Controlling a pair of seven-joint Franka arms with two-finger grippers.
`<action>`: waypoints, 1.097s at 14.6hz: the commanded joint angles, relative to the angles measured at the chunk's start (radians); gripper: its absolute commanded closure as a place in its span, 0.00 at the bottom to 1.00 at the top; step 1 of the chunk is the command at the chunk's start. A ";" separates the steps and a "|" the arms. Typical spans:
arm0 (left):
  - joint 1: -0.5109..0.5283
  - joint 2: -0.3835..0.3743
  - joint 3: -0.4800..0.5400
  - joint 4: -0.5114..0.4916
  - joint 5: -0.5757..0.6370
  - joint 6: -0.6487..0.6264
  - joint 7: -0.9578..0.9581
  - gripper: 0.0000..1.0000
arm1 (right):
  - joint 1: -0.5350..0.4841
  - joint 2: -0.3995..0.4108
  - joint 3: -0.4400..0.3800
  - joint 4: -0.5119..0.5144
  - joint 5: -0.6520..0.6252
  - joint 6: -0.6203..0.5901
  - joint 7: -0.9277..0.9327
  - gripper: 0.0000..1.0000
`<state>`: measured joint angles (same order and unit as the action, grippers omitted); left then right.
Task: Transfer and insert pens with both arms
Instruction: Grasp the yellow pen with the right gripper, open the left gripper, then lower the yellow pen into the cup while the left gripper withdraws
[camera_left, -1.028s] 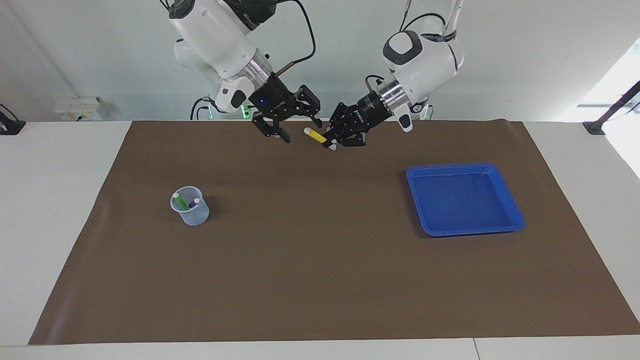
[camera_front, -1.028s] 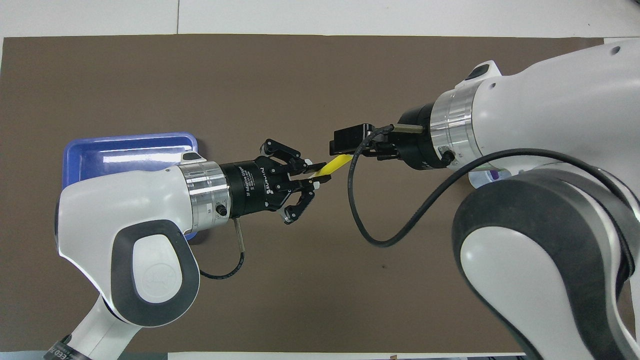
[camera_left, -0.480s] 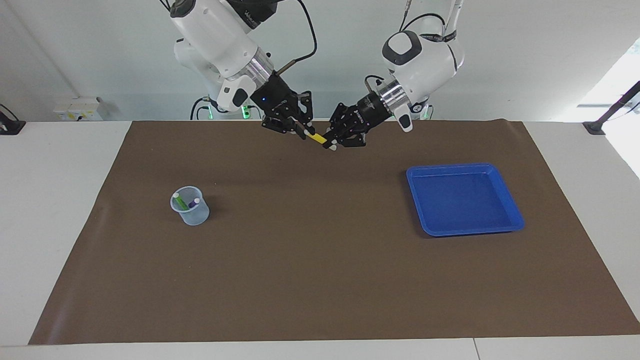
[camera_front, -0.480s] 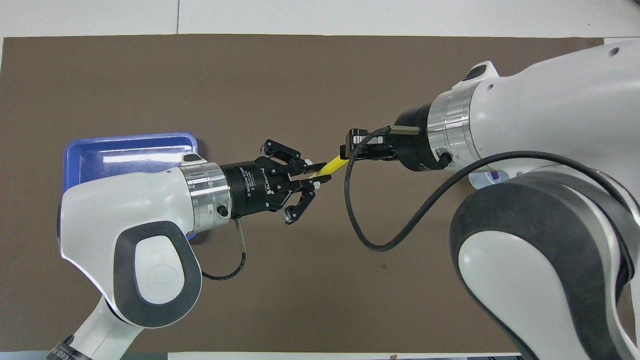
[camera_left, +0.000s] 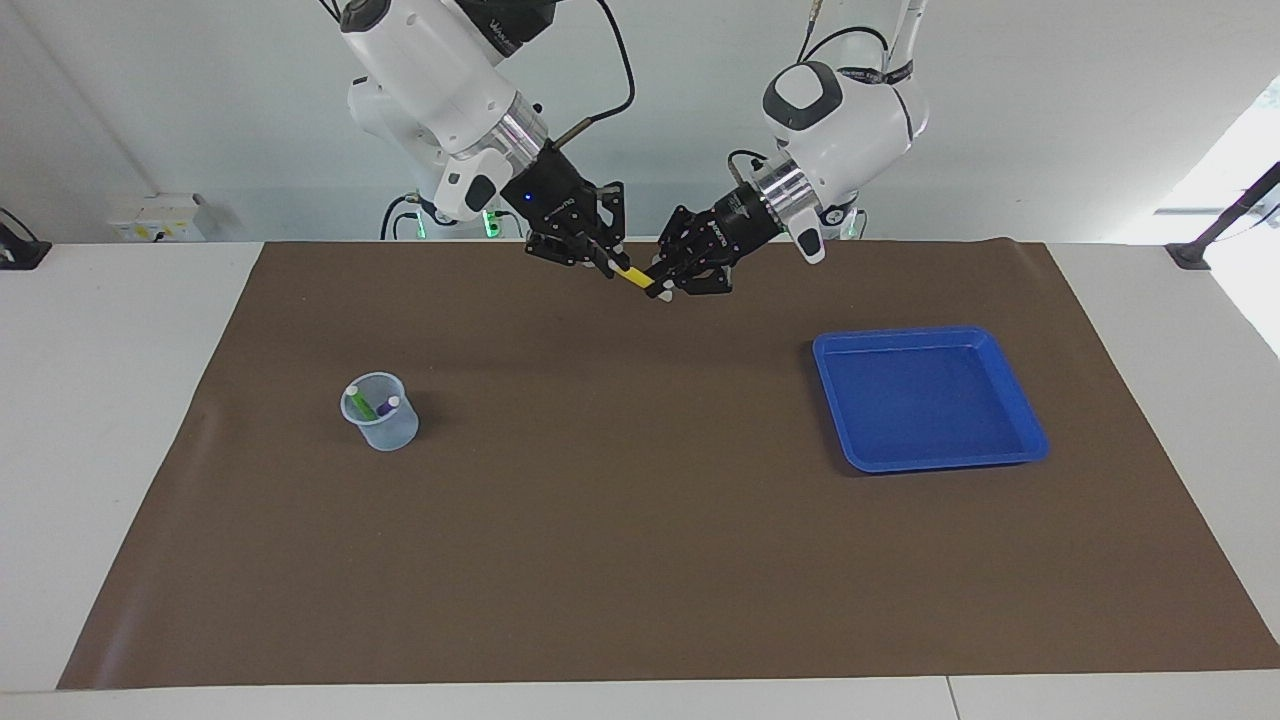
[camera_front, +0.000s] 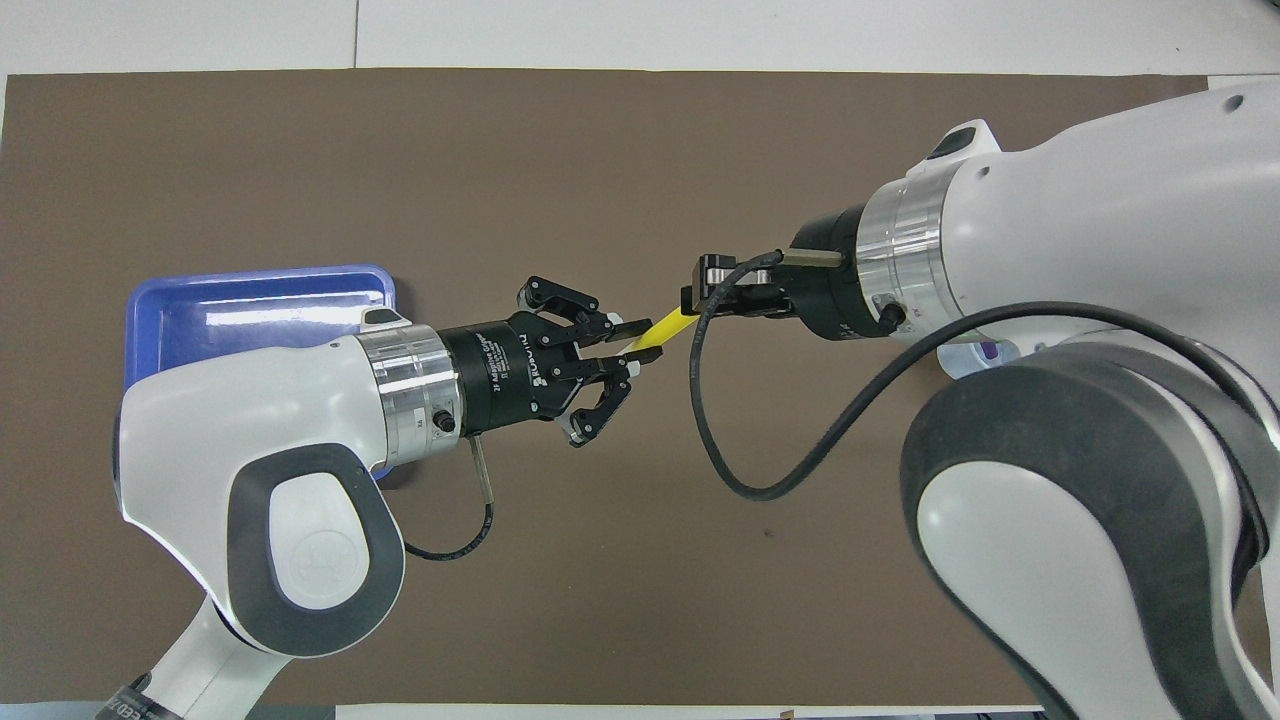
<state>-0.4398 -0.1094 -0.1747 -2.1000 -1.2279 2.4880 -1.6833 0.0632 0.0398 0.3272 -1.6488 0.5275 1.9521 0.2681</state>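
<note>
I see the yellow pen up in the air over the middle of the tabletop, lying slantwise. One end is pinched by the right gripper; the other sits at the left gripper, where I can't tell if the grip holds. The green pen and purple pen stand tilted, pale ends up, in a clear cup toward the right arm's end of the tabletop.
</note>
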 joint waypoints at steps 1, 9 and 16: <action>-0.008 -0.039 0.012 -0.028 -0.024 0.019 -0.007 0.00 | -0.020 -0.001 -0.003 -0.008 -0.017 0.002 -0.026 1.00; 0.191 -0.042 0.020 -0.012 0.164 -0.248 0.026 0.00 | -0.078 -0.018 -0.010 -0.054 -0.414 -0.012 -0.097 1.00; 0.348 -0.027 0.020 0.069 0.500 -0.555 0.258 0.00 | -0.287 -0.061 -0.010 -0.160 -0.478 -0.002 -0.452 1.00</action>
<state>-0.1024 -0.1369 -0.1493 -2.0640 -0.8346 1.9860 -1.4771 -0.1771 0.0203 0.3055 -1.7560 0.0641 1.9443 -0.1247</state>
